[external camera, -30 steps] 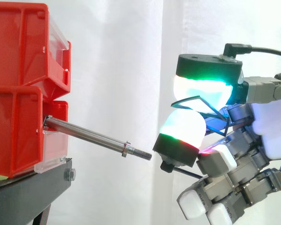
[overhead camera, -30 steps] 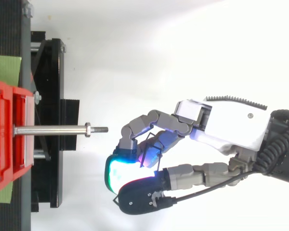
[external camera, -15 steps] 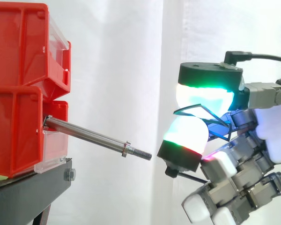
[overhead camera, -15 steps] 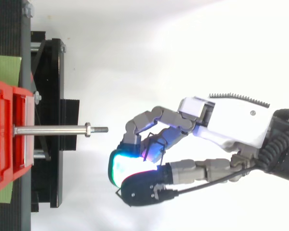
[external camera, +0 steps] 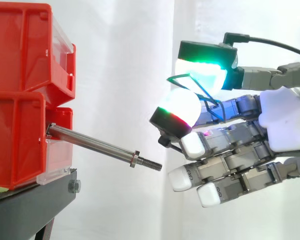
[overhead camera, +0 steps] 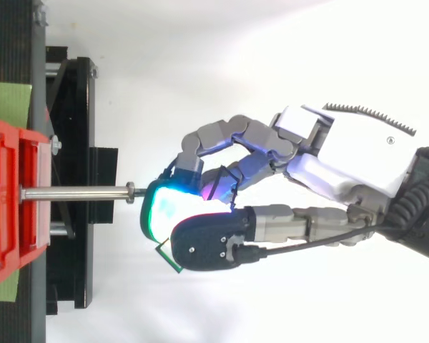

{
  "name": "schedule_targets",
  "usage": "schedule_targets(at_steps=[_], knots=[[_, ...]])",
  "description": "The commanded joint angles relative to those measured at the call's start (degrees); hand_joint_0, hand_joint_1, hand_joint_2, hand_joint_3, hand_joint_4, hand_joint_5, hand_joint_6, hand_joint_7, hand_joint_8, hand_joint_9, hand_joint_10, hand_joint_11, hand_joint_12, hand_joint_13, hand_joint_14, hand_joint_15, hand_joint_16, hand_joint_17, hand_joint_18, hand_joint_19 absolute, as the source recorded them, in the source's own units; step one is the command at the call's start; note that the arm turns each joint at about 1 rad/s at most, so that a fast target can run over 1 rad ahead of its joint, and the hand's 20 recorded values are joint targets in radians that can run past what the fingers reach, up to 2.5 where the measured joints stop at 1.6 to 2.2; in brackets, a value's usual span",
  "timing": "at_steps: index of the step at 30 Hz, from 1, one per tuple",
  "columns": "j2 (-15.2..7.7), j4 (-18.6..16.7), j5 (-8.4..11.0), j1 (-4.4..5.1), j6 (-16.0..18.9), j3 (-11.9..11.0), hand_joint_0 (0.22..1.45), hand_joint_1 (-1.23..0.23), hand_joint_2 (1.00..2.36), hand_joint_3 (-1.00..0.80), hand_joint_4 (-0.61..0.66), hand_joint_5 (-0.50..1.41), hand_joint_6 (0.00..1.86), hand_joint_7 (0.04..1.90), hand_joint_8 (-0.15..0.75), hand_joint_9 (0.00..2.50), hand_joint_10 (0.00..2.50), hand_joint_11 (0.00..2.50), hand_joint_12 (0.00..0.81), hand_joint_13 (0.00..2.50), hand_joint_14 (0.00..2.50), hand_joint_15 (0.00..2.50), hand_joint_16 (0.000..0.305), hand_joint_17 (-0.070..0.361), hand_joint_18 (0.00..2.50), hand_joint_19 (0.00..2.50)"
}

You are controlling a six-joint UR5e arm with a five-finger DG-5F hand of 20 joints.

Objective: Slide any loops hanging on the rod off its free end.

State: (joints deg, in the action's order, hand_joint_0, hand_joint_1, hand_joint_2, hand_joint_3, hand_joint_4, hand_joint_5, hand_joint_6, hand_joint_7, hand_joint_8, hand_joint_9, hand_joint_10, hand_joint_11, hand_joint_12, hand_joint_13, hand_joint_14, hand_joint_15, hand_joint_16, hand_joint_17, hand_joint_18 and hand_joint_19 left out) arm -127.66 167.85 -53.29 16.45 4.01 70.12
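Thin green wire loop (external camera: 171, 78) is sitting pinched between the hand's (external camera: 285, 120) glowing pads (external camera: 202, 72); the threaded steel rod (external camera: 95, 144) is pointing its down-sloping free end just beneath them.

A black stand (external camera: 35, 202) carries everything here, with a bolt (external camera: 74, 187) set in its side face near the upper front corner. Directly on top of the stand lies a green sheet (overhead camera: 7, 103); seen from above, it peeks out past the bins on either side. On the sheet rests the lower red bin (external camera: 15, 140), its clear front a little back from the stand's front edge, and a second red bin (external camera: 25, 45) is stacked on it, higher above the stand.
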Motion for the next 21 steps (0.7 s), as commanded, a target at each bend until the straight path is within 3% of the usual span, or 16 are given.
schedule_targets(at_steps=[1,6,9,13,14,18,21], knots=[[0.0,-0.5,-0.32,-0.10,-4.0,0.0,0.64,-0.68,1.02,-0.21,0.07,-0.17,0.96,1.06,0.338,0.74,0.01,0.27,0.350,0.72,0.01,0.35,0.056,0.125,0.65,0.48],[0.0,-0.4,-0.23,-0.10,-4.0,0.1,0.63,-0.69,1.02,-0.21,0.06,-0.17,0.95,1.07,0.345,0.67,0.00,0.08,0.348,0.71,0.01,0.30,0.055,0.124,0.64,0.46],[0.0,-1.1,-0.41,-0.10,-4.3,2.3,0.64,-0.69,1.02,-0.21,0.06,-0.17,0.95,1.08,0.343,0.66,0.00,0.07,0.346,0.70,0.01,0.30,0.055,0.124,0.64,0.46],[0.0,-5.3,-0.76,-0.10,-5.3,4.5,0.63,-0.69,1.02,-0.21,0.06,-0.17,0.95,1.08,0.337,0.67,0.01,0.14,0.356,0.70,0.01,0.34,0.056,0.125,0.63,0.47],[0.0,-7.5,-1.38,-0.10,-7.4,5.0,0.64,-0.69,1.02,-0.21,0.06,-0.17,0.95,1.08,0.334,0.67,0.01,0.16,0.355,0.70,0.01,0.34,0.056,0.125,0.63,0.47],[0.0,-8.3,-2.78,-0.19,-11.1,5.0,0.64,-0.69,1.02,-0.22,0.06,-0.17,0.95,1.06,0.305,0.72,0.01,0.32,0.364,0.70,0.02,0.37,0.056,0.126,0.62,0.48],[0.0,-8.4,-3.05,-0.28,-11.7,5.0,0.63,-0.68,1.02,-0.27,0.08,-0.17,0.95,1.03,0.303,0.86,0.02,0.45,0.367,0.71,0.02,0.38,0.056,0.126,0.62,0.49]])
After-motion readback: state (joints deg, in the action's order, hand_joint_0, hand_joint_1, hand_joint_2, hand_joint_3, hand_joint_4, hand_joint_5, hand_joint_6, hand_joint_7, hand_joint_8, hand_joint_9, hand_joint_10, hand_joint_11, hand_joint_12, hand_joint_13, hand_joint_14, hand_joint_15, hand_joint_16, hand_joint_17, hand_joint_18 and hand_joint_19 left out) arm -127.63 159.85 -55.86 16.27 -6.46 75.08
